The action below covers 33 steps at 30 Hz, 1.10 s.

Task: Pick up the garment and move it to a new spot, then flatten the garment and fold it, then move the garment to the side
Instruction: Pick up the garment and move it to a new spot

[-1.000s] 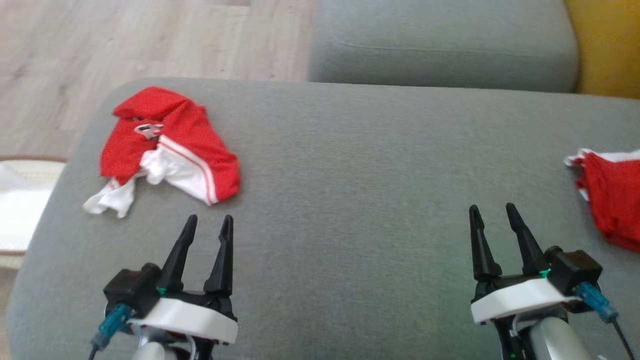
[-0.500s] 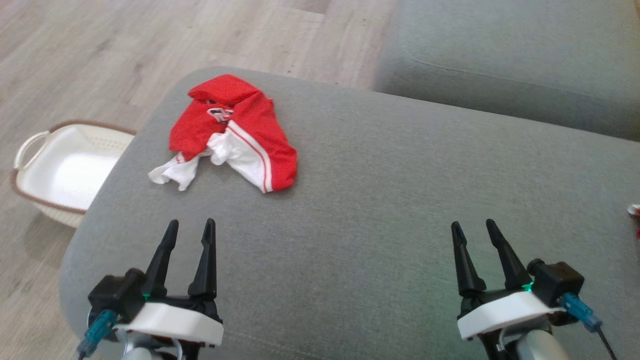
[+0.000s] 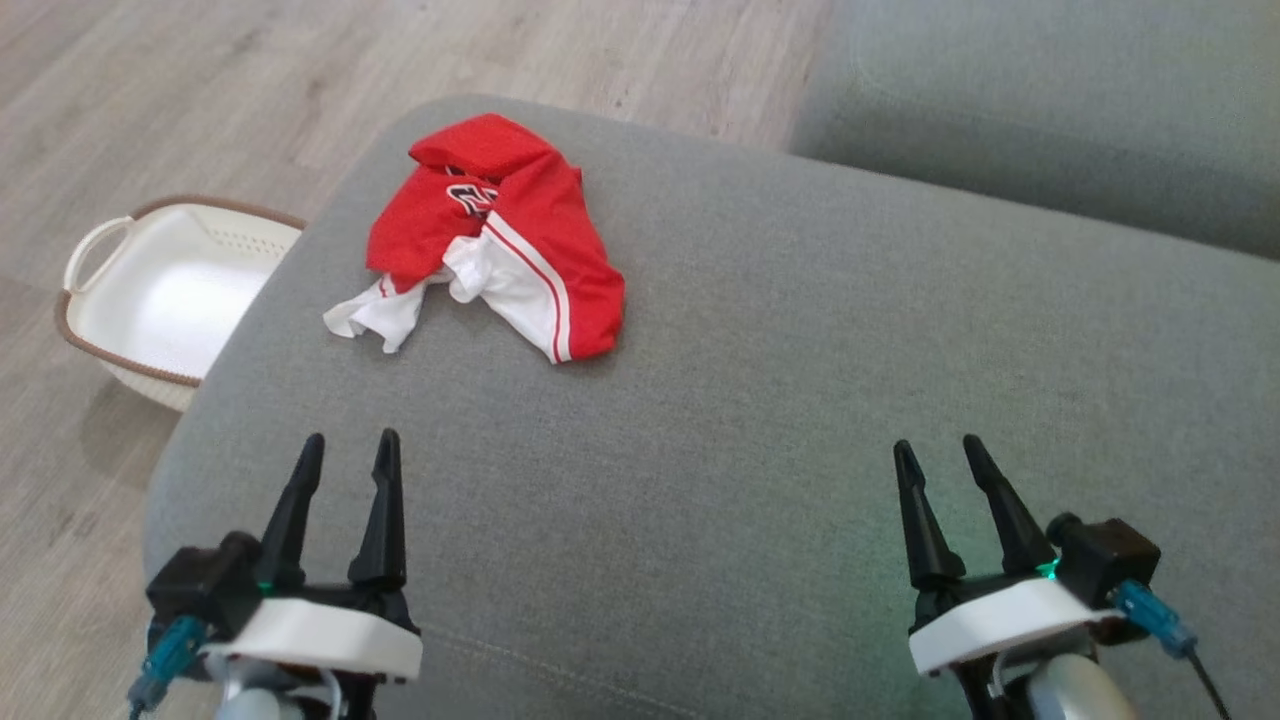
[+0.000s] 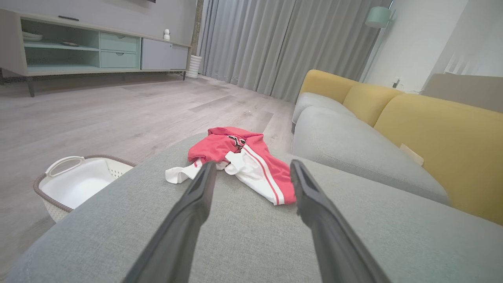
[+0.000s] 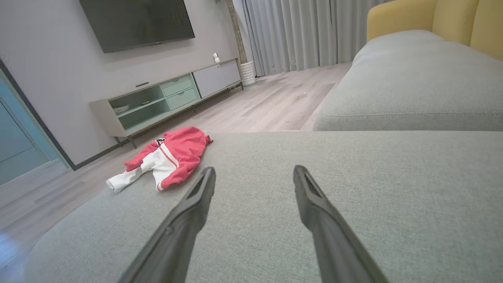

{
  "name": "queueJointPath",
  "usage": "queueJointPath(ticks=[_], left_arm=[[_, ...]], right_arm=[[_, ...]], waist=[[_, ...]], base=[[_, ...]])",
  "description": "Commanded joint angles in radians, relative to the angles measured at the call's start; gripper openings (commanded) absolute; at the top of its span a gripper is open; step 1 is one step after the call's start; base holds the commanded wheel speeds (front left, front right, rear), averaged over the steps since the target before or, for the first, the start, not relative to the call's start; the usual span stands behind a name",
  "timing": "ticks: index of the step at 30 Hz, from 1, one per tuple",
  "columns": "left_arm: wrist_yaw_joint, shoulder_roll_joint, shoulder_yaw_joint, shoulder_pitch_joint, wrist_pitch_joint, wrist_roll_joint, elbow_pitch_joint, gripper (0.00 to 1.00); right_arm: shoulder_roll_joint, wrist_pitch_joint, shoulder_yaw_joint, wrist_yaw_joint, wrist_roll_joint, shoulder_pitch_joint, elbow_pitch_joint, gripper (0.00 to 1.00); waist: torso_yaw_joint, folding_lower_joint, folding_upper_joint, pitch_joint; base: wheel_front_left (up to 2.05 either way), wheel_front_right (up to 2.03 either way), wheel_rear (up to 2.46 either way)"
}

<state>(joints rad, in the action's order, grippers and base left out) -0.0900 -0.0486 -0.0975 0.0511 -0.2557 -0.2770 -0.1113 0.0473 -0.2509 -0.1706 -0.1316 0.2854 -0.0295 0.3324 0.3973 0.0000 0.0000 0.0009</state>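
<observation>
A crumpled red and white garment (image 3: 495,235) lies near the far left corner of the grey sofa cushion (image 3: 760,400). It also appears ahead in the left wrist view as the garment (image 4: 243,161), and off to the left in the right wrist view as the garment (image 5: 165,157). My left gripper (image 3: 347,455) hovers open over the cushion, well short of the garment, nothing between its fingers. My right gripper (image 3: 938,460) hovers open at the lower right, far from the garment and empty.
A white basket (image 3: 150,295) with a brown rim stands on the wood floor just left of the cushion's edge. A second grey seat cushion (image 3: 1050,110) lies beyond, with yellow backrests (image 4: 444,137) to the right. A low TV cabinet (image 5: 165,98) lines the far wall.
The head camera has swung left: the garment now sits nearer the middle of the view and the basket has come into sight. A second red cloth at the right edge has left the view. Both grippers stay open.
</observation>
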Motion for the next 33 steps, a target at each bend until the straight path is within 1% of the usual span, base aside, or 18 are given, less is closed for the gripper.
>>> queueJointPath(ticks=[1,5,7,10,16,21,26,30,33], left_arm=[[-0.009,-0.002,0.039,-0.07,-0.006,0.011,0.024,1.0],[-0.02,-0.012,0.057,-0.144,-0.006,0.042,-0.034,1.0],[-0.026,-0.031,0.058,-0.205,-0.006,0.049,-0.089,1.0],[-0.033,-0.073,0.039,-0.316,0.005,0.05,-0.205,1.0],[-0.039,-0.165,-0.01,-0.563,0.128,0.014,-0.446,1.0],[-0.04,-0.235,-0.087,-0.724,0.218,-0.041,-0.616,1.0],[-0.04,-0.288,-0.153,-0.833,0.265,-0.096,-0.749,1.0],[-0.04,-0.308,-0.192,-0.883,0.284,-0.137,-0.835,1.0],[-0.041,-0.31,-0.214,-0.899,0.281,-0.158,-0.864,1.0]], right_arm=[[0.003,-0.011,-0.017,0.001,-0.011,-0.053,-0.029,1.0],[0.003,-0.005,0.002,0.001,-0.041,-0.087,-0.038,1.0],[0.003,0.002,0.014,0.001,-0.057,-0.106,-0.047,1.0],[0.003,0.016,0.029,0.001,-0.082,-0.133,-0.065,1.0],[0.003,0.037,0.049,0.001,-0.117,-0.176,-0.106,1.0],[0.003,0.047,0.057,0.001,-0.134,-0.198,-0.134,1.0],[0.003,0.052,0.061,0.001,-0.147,-0.211,-0.15,1.0],[0.003,0.053,0.067,0.001,-0.152,-0.214,-0.156,1.0],[0.003,0.053,0.07,0.001,-0.154,-0.214,-0.157,1.0]], waist=[[-0.014,0.0,0.0,0.023],[-0.046,0.0,0.0,0.087],[-0.063,0.0,0.0,0.124],[-0.093,0.0,0.0,0.181],[-0.149,0.0,0.0,0.284],[-0.185,0.0,0.0,0.345],[-0.208,0.0,0.0,0.385],[-0.216,0.0,0.0,0.4],[-0.217,0.0,0.0,0.401]], base=[[0.0,0.0,0.0],[0.0,0.0,0.0],[0.0,0.0,0.0],[0.0,0.0,0.0],[0.0,0.0,0.0],[0.0,0.0,0.0],[0.0,0.0,0.0],[0.0,0.0,0.0],[0.0,0.0,0.0]])
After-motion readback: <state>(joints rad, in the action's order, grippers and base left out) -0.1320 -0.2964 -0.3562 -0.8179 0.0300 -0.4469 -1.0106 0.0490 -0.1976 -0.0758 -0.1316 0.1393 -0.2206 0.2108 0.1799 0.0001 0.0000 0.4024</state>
